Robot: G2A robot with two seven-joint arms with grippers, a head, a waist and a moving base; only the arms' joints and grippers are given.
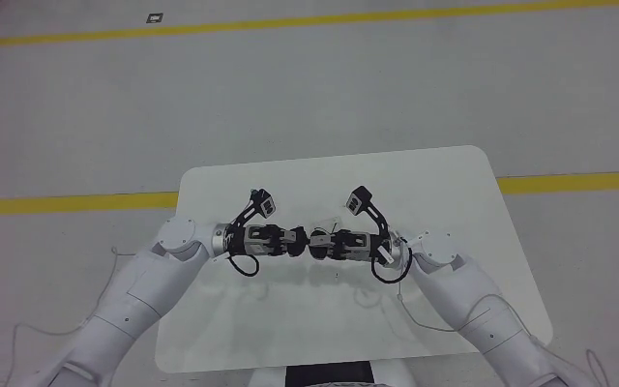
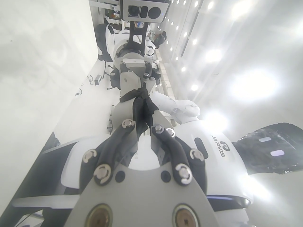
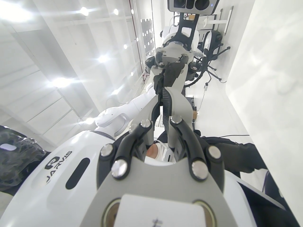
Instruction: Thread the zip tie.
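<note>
Where the zip tie sits I cannot tell: nothing sets it apart from the black pads (image 2: 139, 114) at the fingertips. The left gripper (image 1: 293, 239) and right gripper (image 1: 320, 244) face each other tip to tip, touching or nearly so, over the white table (image 1: 455, 184), slightly toward 9 o'clock of its centre. The left gripper's fingers are drawn together at the tips. The right gripper's are too, with a ridged black pad (image 3: 166, 105) between them. What either one pinches, I cannot tell.

The left arm comes in from 8 o'clock, the right arm from 4 o'clock. A black wrist camera (image 1: 264, 202) stands off the left wrist toward 12 o'clock, another (image 1: 356, 200) off the right. A black cable (image 1: 392, 273) loops at the right wrist.

Past the table, a yellow floor line (image 1: 87, 203) runs 9 to 3 o'clock. A second one (image 1: 290, 21) lies farther toward 12, with a small dark marker (image 1: 155, 17) by it.
</note>
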